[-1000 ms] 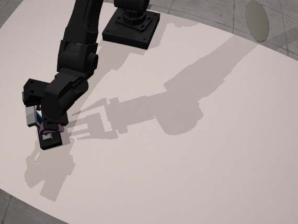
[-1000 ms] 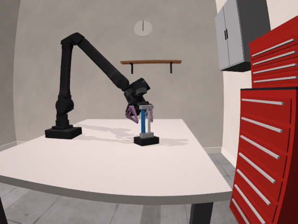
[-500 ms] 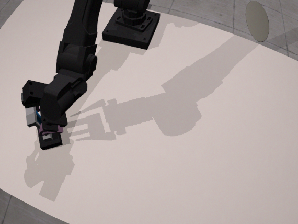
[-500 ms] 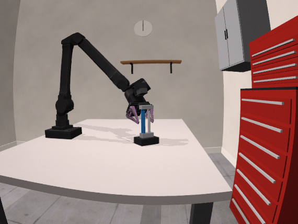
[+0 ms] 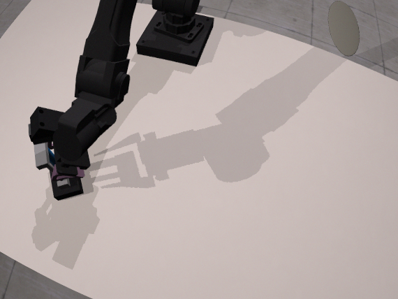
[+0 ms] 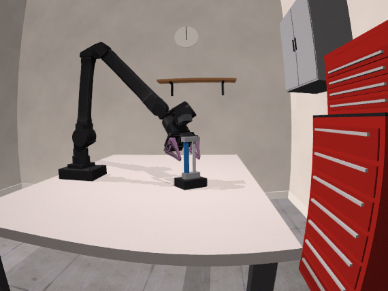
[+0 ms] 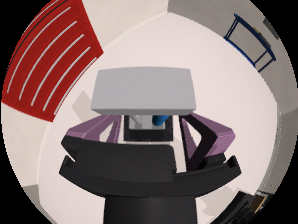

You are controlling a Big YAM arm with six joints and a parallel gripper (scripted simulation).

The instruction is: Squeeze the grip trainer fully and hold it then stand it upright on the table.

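Note:
The grip trainer (image 6: 188,160) stands upright on its black base (image 6: 190,183) (image 5: 68,191) near the table's left edge in the top view. It has a blue foam-covered bar (image 6: 186,158) (image 5: 51,155) (image 7: 160,120), a thin grey bar (image 6: 194,160) and a grey top cap (image 6: 190,139) (image 5: 41,156) (image 7: 143,91). My gripper (image 6: 188,158) (image 5: 67,174) (image 7: 149,133) is open, tilted down from the arm side. Its purple fingers stand on either side of the two bars at their upper half. I cannot tell whether they touch the bars. The bars stand apart.
The arm's base (image 5: 176,31) (image 6: 82,171) is bolted at the table's (image 5: 244,209) (image 6: 136,211) far side. A red tool chest (image 6: 350,170) (image 7: 49,63) stands off the table beyond its right edge, with a grey wall cabinet (image 6: 306,44) above.

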